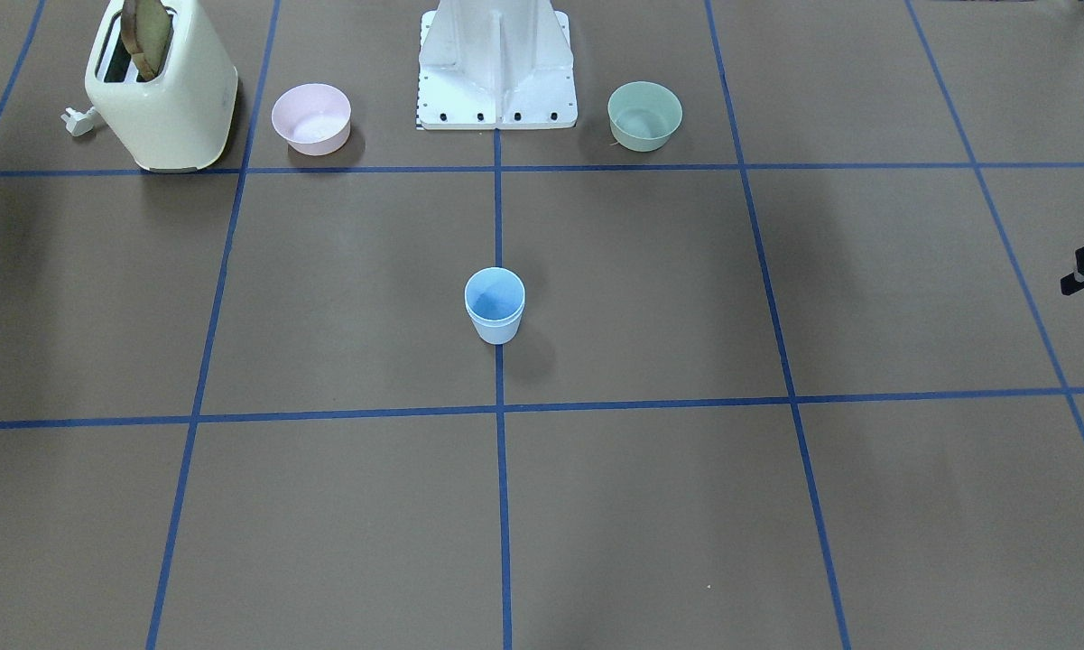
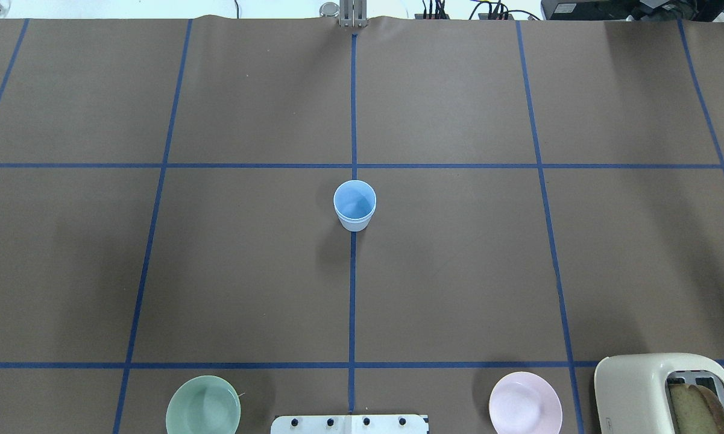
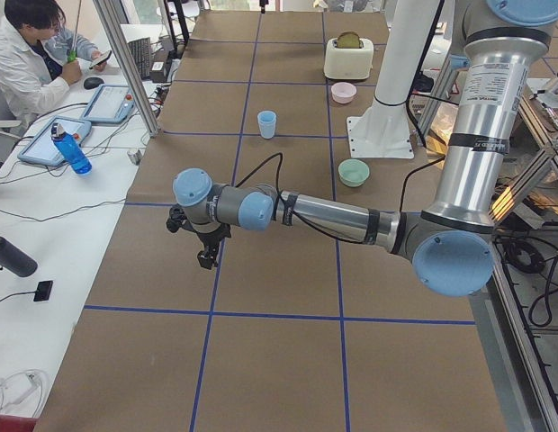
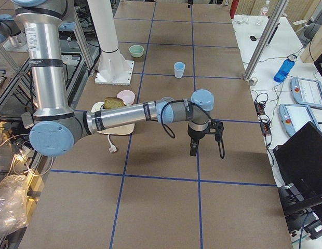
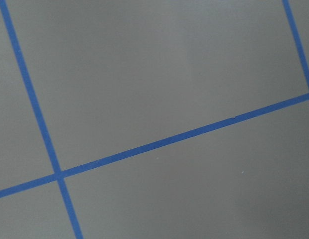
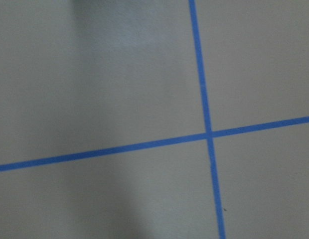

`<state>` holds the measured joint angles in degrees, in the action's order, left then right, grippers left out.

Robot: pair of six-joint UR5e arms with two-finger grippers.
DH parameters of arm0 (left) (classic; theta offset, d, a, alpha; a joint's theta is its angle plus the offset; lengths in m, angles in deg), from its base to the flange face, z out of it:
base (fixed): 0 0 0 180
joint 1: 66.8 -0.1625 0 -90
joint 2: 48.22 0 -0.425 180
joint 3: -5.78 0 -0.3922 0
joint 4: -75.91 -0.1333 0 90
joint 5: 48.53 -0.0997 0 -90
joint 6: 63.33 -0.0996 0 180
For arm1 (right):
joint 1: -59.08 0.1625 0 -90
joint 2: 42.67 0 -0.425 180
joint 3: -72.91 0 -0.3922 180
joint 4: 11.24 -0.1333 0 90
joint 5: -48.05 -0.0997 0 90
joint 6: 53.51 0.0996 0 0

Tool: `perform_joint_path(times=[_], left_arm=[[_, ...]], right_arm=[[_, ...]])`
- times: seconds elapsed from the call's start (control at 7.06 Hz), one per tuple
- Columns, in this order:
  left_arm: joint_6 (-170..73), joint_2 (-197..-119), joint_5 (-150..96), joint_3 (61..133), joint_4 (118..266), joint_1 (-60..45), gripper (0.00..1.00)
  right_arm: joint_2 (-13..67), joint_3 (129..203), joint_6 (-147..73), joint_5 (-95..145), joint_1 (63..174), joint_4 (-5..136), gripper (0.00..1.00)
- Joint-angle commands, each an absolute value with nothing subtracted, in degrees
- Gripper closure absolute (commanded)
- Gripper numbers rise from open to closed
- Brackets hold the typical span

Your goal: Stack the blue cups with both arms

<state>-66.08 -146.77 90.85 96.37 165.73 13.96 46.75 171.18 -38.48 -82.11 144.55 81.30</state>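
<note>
The blue cups (image 1: 495,307) stand upright at the table's middle on the blue centre line. A double rim shows, so one sits nested in the other. They also show in the overhead view (image 2: 354,205). My left gripper (image 3: 205,261) hangs over the table far out on my left, well away from the cups. Only a black part of it (image 1: 1081,273) shows at the front view's right edge. My right gripper (image 4: 193,151) hangs far out on my right. I cannot tell whether either is open or shut. Nothing shows in them. Both wrist views show only the brown mat and blue tape.
A cream toaster (image 1: 162,90) with toast, a pink bowl (image 1: 311,117), the white pedestal (image 1: 496,68) and a mint-green bowl (image 1: 644,115) line the robot's side. An operator (image 3: 27,54) sits at a side desk.
</note>
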Motion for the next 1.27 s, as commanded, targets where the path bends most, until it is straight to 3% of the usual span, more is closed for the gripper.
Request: perform_joint_path(times=[0.0,1.13], left_arm=[[-68.0,-143.4,90.9,96.6,164.8,15.0,0.01],[-69.3,-141.0,90.4,96.6,164.8,16.4,0.01]], right_arm=[[49.8,171.4,-42.9,-82.8,147.3,81.6,0.00],[53.4,173.9,-42.9,-83.2,148.5,81.1,0.00]])
